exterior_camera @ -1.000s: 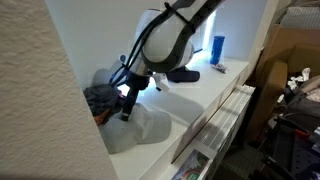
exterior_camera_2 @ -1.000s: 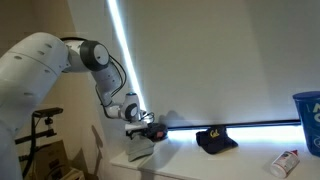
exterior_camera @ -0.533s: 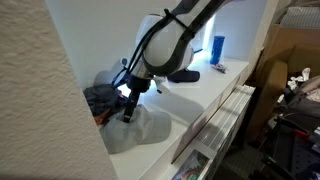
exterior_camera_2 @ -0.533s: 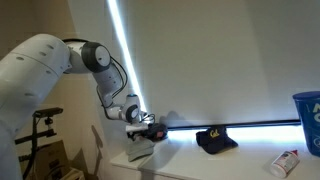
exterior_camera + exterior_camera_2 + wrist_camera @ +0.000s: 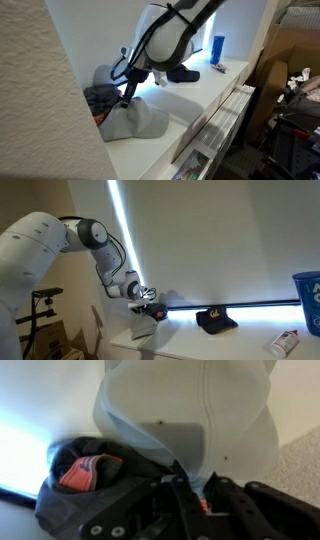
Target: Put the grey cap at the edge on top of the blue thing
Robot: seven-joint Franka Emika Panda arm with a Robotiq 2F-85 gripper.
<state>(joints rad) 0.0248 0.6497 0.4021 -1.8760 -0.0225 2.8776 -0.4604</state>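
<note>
Entry: grey cap [image 5: 138, 122], being gripped at one edge. Set against the views of a second earlier, the cap lay on the white ledge [image 5: 200, 92] much as before. Its lower part had not cleared the ledge. Gripper [image 5: 127, 93]: jaws closing on the cap's edge, the wrist view showing the pale fabric gathered to a fold where they pinched it. Blue thing [image 5: 99, 99]: the blue container at the far end of the ledge, with the cap not yet on it. Judgement: grasp appeared under way, while the lift, the carry to the blue container and the release remained. Also listed, untouched and well apart: dark cap [image 5: 183, 73].
</note>
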